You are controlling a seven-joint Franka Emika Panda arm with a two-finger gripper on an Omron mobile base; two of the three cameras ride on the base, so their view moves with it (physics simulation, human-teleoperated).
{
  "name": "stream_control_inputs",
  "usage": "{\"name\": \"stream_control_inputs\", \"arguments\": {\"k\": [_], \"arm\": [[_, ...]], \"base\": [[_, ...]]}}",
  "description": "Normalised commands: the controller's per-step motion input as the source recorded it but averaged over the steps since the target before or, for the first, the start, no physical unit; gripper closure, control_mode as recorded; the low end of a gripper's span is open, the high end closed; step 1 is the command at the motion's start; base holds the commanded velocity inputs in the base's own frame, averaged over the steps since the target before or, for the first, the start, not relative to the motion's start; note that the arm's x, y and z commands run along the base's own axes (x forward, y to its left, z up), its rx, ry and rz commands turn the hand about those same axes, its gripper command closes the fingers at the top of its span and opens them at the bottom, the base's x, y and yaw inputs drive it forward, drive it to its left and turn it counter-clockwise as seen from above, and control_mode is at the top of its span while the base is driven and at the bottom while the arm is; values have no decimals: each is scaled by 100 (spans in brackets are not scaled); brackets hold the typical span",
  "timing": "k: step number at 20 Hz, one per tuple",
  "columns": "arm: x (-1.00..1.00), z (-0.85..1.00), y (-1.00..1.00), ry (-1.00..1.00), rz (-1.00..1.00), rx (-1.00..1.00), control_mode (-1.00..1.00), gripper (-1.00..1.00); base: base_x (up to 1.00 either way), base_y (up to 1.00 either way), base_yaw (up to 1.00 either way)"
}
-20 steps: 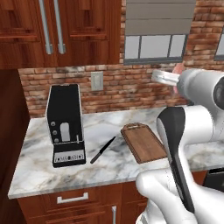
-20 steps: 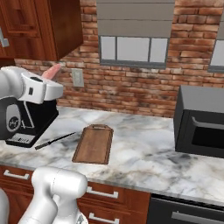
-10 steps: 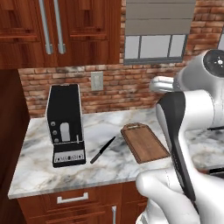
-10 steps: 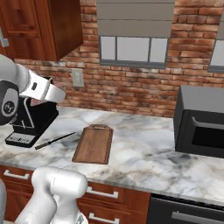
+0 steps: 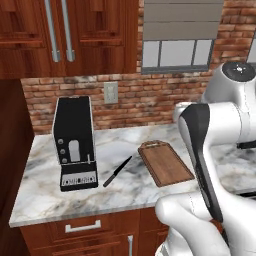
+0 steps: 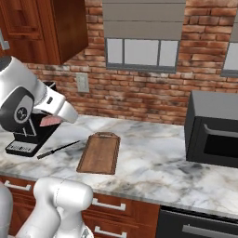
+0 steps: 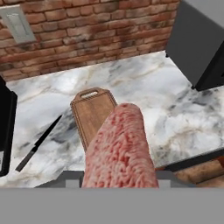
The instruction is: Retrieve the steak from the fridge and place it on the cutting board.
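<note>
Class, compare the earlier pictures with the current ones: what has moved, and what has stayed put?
The arm has swung: in the right base view its hand has come down from in front of the bricks toward the counter, carrying the steak with it. The tool stays shut on the steak; nothing was let go. The cutting board, knife, coffee machine and microwave have not shifted.
</note>
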Motion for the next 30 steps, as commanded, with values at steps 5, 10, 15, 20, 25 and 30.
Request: {"name": "stream_control_inputs", "arguments": {"k": [5,10,15,20,25,30], "arm": [[0,-51,-8,5,0,0,-100,100],[0,-60,0,0,0,0,-100,100],[12,-58,0,0,0,0,-100,100],[32,-38,-4,3,0,0,-100,100],[50,-26,-18,1,0,0,-100,100],[49,-32,-14,0,0,0,-100,100]], "base": [[0,0,0],[0,0,0],[0,0,0],[0,0,0],[0,0,0],[0,0,0]]}}
